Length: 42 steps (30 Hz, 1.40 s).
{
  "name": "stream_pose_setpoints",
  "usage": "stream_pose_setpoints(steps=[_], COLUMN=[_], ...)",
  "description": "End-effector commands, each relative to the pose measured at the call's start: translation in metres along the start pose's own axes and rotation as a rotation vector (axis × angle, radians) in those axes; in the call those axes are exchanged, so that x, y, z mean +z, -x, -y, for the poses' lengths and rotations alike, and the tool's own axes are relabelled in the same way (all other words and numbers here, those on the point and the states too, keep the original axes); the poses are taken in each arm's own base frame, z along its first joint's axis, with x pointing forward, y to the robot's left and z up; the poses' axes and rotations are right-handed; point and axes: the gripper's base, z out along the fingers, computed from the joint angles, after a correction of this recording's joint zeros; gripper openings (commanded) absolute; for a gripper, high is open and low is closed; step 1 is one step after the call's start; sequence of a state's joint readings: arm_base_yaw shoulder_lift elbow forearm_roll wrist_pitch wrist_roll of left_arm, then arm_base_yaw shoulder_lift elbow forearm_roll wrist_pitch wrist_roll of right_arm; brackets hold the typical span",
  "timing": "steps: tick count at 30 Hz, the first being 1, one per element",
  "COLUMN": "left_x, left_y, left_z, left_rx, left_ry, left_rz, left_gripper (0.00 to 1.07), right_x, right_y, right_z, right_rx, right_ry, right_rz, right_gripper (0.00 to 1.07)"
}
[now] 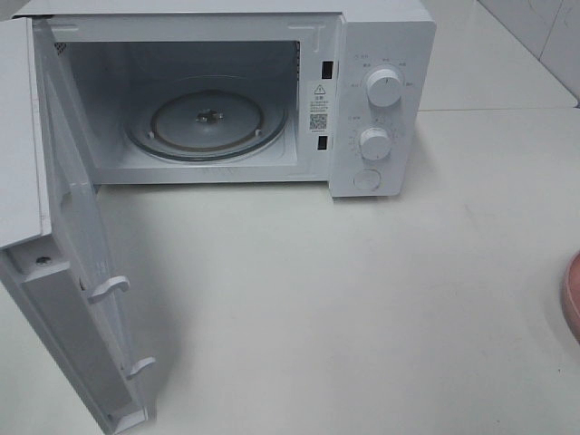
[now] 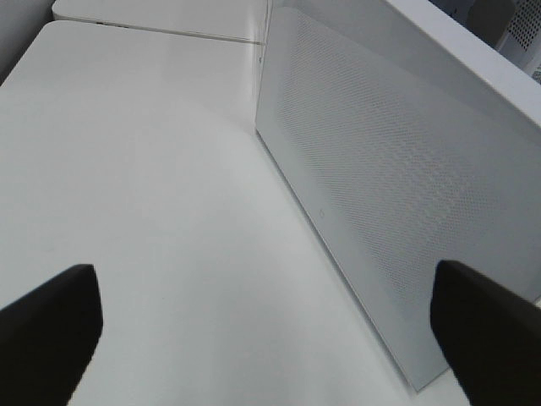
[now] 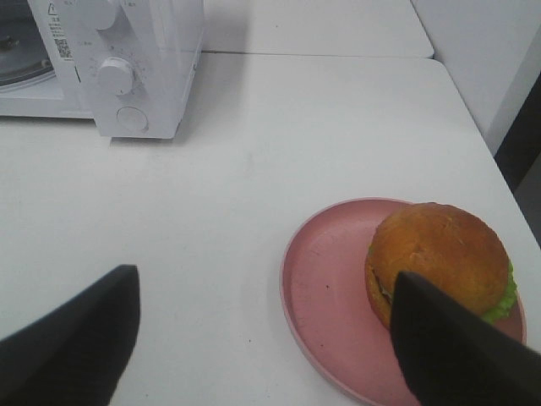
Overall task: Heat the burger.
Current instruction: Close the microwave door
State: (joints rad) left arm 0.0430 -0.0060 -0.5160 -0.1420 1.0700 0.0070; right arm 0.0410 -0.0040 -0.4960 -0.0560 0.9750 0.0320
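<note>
The burger (image 3: 439,258) sat on the pink plate (image 3: 325,279) at the table's right edge, well apart from the microwave (image 1: 381,100), whose door (image 1: 77,299) stood open. Both the left gripper (image 2: 270,326) and right gripper (image 3: 262,338) gaped empty. A squeeze on the soft bun risked crushing it, or dragging the plate off the edge

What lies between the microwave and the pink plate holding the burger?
Only bare white table separates the microwave from the plate and burger, seen in the right wrist view.
</note>
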Motion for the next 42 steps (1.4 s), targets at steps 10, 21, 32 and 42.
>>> stream_pose_setpoints(steps=[10, 21, 32, 42], left_x=[-0.0022, -0.0022, -0.0022, -0.0022], left_y=[-0.0012, -0.0012, -0.0012, -0.0012], left_z=[0.0003, 0.0003, 0.0003, 0.0008], left_rx=[-0.006, -0.006, -0.006, -0.009], left_ry=[0.000, 0.000, 0.000, -0.005], left_rz=[0.017, 0.017, 0.017, 0.017], left_gripper=[0.98, 0.98, 0.98, 0.98], right_x=[-0.0026, -0.0026, -0.0026, -0.0026], right_y=[-0.0012, -0.0012, -0.0012, -0.0012], right_z=[-0.0003, -0.0003, -0.0003, -0.0003], right_rx=[-0.001, -0.001, -0.001, -0.001], right_ry=[0.002, 0.002, 0.002, 0.002], right_rz=[0.037, 0.037, 0.037, 0.037], right_gripper=[0.76, 0.76, 0.76, 0.76])
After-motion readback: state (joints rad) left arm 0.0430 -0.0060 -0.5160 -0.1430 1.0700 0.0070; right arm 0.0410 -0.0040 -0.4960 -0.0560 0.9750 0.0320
